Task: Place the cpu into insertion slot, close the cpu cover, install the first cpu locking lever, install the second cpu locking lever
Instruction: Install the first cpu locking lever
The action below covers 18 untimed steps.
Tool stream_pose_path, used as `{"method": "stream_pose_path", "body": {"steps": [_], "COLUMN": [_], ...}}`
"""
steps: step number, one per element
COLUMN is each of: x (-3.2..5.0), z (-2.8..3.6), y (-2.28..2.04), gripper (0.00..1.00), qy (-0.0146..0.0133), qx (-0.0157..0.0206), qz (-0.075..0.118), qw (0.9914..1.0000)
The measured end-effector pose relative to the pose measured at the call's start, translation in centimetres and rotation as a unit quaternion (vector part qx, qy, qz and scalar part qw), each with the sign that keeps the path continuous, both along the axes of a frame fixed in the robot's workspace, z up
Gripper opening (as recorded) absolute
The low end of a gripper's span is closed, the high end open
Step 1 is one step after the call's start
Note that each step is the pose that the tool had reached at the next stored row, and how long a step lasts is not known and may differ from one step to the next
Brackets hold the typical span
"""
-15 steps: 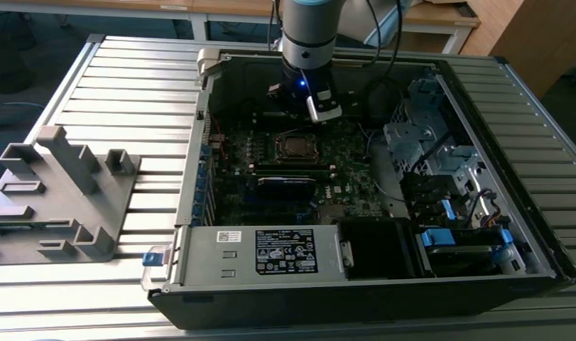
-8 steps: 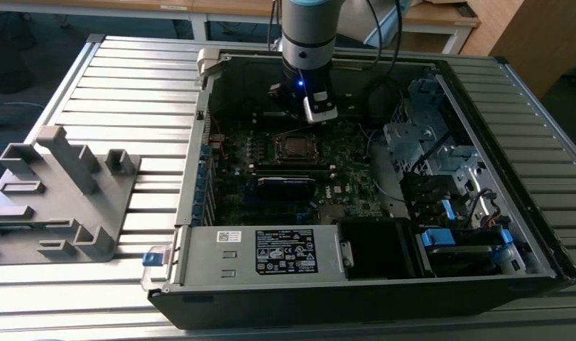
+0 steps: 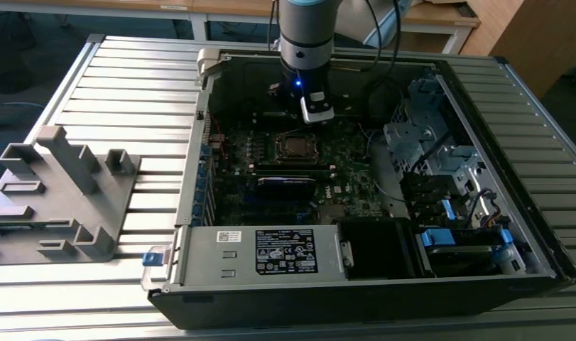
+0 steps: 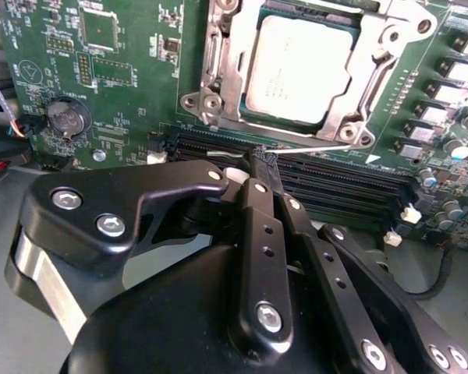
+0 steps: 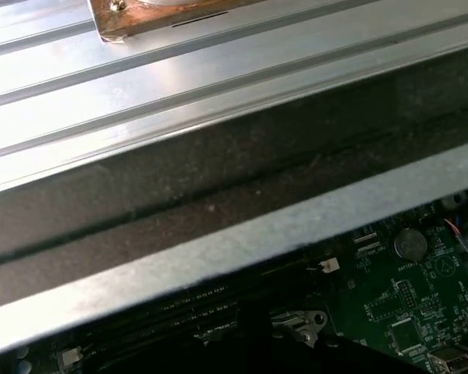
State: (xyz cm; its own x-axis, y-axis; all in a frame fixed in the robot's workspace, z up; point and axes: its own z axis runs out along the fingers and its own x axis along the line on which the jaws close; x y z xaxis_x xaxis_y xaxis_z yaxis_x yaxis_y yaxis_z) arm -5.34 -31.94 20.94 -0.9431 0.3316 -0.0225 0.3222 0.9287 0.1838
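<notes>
Gripper (image 4: 264, 157) at the locking lever, cpu seated

Tips are pressed together, right at the free end of the thin locking lever (image 4: 320, 147), just above the memory slots (image 4: 218, 146); whether they pinch it, I cannot tell. The cpu (image 4: 300, 70) lies in the insertion slot (image 3: 295, 147), and the cpu cover (image 4: 218, 70) looks down around it. Risk here: that wire looks springy, so a slip could let it fly free or drag the tips across the motherboard (image 4: 101, 93). The open computer case (image 3: 188, 177) on the bench (image 3: 117, 85) holds the board and a grey white-labelled box (image 3: 268, 252).
</notes>
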Motion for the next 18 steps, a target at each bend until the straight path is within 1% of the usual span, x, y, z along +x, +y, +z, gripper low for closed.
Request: {"method": "stream_pose_path", "body": {"steps": [9, 10, 12, 13, 18], "x": [-0.01, -0.02, -0.02, -0.02, -0.02], "z": [-0.05, -0.07, -0.14, -0.15, -0.16], "y": [0.18, 0.18, 0.19, 0.19, 0.18], "gripper": [0.1, 0.1, 0.1, 0.1, 0.1], "qy": [0.0, -0.0004, -0.0043, -0.0054, -0.0057], "qx": [0.0004, 0.0006, 0.0015, 0.0016, 0.0015], "qz": [0.0, 0.0, 0.0, 0.0, 0.0], "qw": [1.0, 1.0, 0.99999, 0.99998, 0.99998]}}
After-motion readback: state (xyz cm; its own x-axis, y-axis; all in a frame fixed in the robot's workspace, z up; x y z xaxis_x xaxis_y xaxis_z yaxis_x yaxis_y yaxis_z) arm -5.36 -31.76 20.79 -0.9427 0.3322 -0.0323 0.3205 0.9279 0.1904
